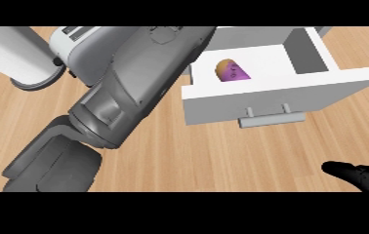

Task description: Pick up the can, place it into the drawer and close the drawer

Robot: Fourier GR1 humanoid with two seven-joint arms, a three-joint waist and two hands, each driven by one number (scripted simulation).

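Forearm (122, 91), grey and bulky, hides our left hand entirely. Right hand (351, 172) is cut off at the lower right corner; we cannot tell its state. Can (231, 70), purple and orange, lies inside the open white drawer (274, 94). Its label markings are unreadable

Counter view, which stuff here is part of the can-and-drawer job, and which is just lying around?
Job:
can, lying in the drawer
drawer, open
left forearm, reaching over toward the drawer
right hand, at lower right

Lying about:
white appliance at upper left
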